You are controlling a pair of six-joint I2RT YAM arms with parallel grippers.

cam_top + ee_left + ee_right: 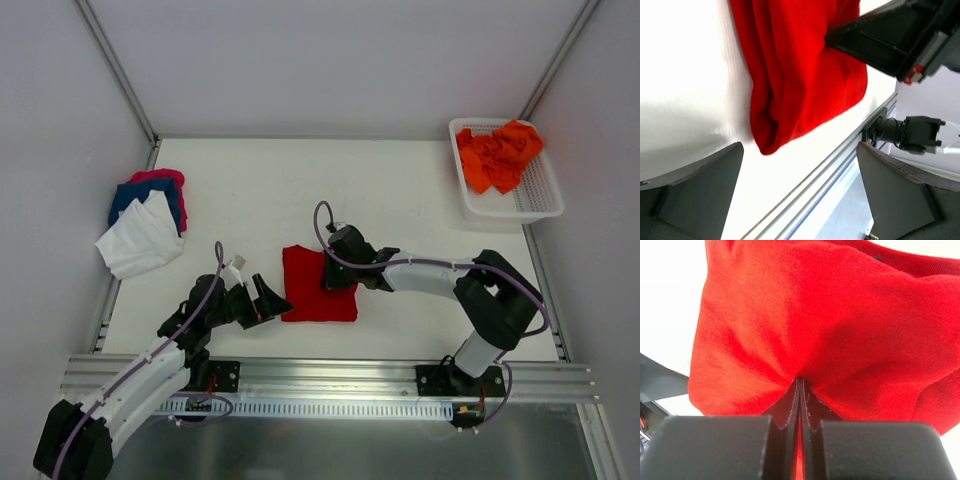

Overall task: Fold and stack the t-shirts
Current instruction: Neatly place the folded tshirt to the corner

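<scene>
**Red cloth, folded and pinched at mid-tabletop**

Matte white tabletop [400, 190], smooth and rectangular, carries everything. At its far right corner sits a white plastic mesh basket [545, 205], rectangular with a perforated floor. It holds crumpled bright orange t-shirts [500, 155]. Near the left edge lies a loose pile: a white t-shirt [140, 240] on top and nearest, with a blue t-shirt [135, 195] and a pink t-shirt [165, 177] showing at the far side. The deep red t-shirt [305, 290] lies at the centre toward the front, folded into a rough square. The right tool [330, 278] is clamped tight on the cloth near its middle. The left tool [272, 300] stands just beside its left edge, jaws wide apart and holding nothing.

Only the overhead view shows the basket and the pile. Only the right wrist view shows the soft cloth gathering into radiating creases where the dark flat fingers [787, 405] meet. Only the left wrist view shows the rounded, layered fold at the shirt's corner, lying beyond its grey wedge-shaped fingers [695, 195].
</scene>
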